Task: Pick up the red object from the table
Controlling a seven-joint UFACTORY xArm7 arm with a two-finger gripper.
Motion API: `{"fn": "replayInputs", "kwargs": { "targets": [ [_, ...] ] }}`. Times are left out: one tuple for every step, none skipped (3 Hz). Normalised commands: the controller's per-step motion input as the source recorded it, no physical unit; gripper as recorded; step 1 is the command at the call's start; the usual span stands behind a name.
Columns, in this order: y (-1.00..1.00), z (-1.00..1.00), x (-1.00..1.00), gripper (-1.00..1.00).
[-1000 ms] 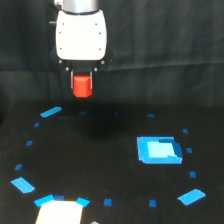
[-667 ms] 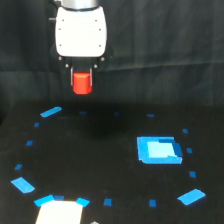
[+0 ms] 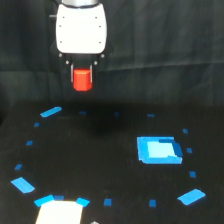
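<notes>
The red object [image 3: 82, 79] is a small red-orange stubby block. It hangs in the air well above the black table [image 3: 100, 165], held between the dark fingers of my gripper [image 3: 82, 75]. The gripper is shut on it, below the white arm housing [image 3: 81, 27] at the upper left of the exterior view. The fingers are mostly hidden against the dark backdrop.
A larger blue square patch [image 3: 158, 149] lies on the table at the exterior view's right. Small blue tape marks ring the table, such as one at the left [image 3: 50, 112] and one at the lower right [image 3: 191, 197]. A pale patch [image 3: 57, 212] sits at the bottom edge.
The gripper has risen with the red object in it. The object now hangs higher above the table than before.
</notes>
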Motion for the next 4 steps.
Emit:
{"fn": "replayInputs", "kwargs": {
  "targets": [
    [0.06,-0.01,-0.01,-1.0],
    [-0.04,-0.09,-0.1,-1.0],
    [0.33,0.21,0.11,-1.0],
    [0.16,-0.3,0.17,-1.0]
  ]
}}
